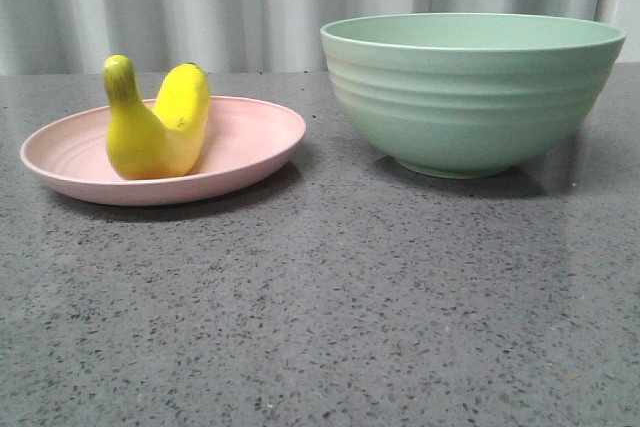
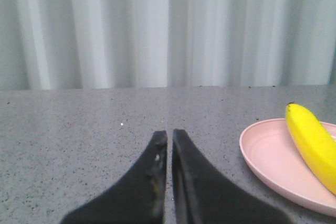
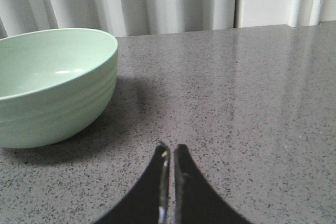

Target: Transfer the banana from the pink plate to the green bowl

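So from the front we've got the banana (image 1: pixel 160 127) sitting on the pink plate (image 1: pixel 255 142) on the left side of the counter (image 1: pixel 330 297), both ends curving up, greenish stem toward us. The green bowl (image 1: pixel 470 97) stands to the right, apart from the plate; we can't see inside it from here. Neither arm shows in the front view. On the left wrist camera, the left end effector (image 2: pixel 169 135) has its fingers pressed nearly together with nothing between them, and the plate and banana are cut off at the frame edge. Right end effector (image 3: pixel 170 149) looks the same, closed and empty, with the bowl nearby and partly cropped.
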You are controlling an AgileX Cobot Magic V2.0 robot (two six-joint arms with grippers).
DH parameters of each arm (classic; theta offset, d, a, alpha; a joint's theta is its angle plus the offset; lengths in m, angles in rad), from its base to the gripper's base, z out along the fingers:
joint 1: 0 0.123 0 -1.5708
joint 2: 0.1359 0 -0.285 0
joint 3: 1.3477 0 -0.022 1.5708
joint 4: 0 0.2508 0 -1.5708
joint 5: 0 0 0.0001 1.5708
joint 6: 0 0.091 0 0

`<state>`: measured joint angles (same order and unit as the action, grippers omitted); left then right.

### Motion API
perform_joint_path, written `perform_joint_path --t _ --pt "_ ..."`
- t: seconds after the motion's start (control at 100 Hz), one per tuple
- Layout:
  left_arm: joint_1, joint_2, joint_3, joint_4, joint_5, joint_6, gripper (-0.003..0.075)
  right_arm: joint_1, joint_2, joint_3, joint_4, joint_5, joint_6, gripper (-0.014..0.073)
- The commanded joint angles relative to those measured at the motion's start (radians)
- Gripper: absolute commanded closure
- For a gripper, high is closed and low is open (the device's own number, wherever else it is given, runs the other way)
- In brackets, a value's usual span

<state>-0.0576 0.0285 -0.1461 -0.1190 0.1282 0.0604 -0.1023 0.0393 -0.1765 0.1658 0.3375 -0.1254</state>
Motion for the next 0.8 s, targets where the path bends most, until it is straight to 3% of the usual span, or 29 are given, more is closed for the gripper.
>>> perform_joint_path --t 0.0,0.14,0.34,0.57,0.66,0.73,0.79 --pt "0.0 0.022 -0.036 0.0 -0.101 -0.005 0.0739 -0.005 0.022 -0.037 0.014 -0.073 -0.008 0.0673" --pt "0.0 0.022 -0.045 -0.007 -0.105 -0.005 0.0738 -0.005 0.022 -0.04 0.017 -0.073 -0.008 0.0673" --pt "0.0 0.097 -0.158 -0.007 0.026 -0.005 0.0738 -0.005 0.051 -0.127 0.017 0.135 -0.008 0.0673" --pt "0.0 0.273 -0.268 -0.007 0.063 -0.005 0.0738 -0.003 0.211 -0.273 0.017 0.268 -0.008 0.0673" --pt "0.0 0.324 -0.296 -0.007 0.068 -0.005 0.0736 0.007 0.268 -0.318 0.008 0.25 -0.008 0.0673" --pt "-0.002 0.358 -0.313 -0.007 0.068 -0.005 0.0702 0.014 0.28 -0.32 0.005 0.178 -0.008 0.0673" --pt "-0.002 0.381 -0.323 -0.007 0.068 -0.005 0.0608 0.015 0.278 -0.318 0.005 0.166 -0.008 0.0673"
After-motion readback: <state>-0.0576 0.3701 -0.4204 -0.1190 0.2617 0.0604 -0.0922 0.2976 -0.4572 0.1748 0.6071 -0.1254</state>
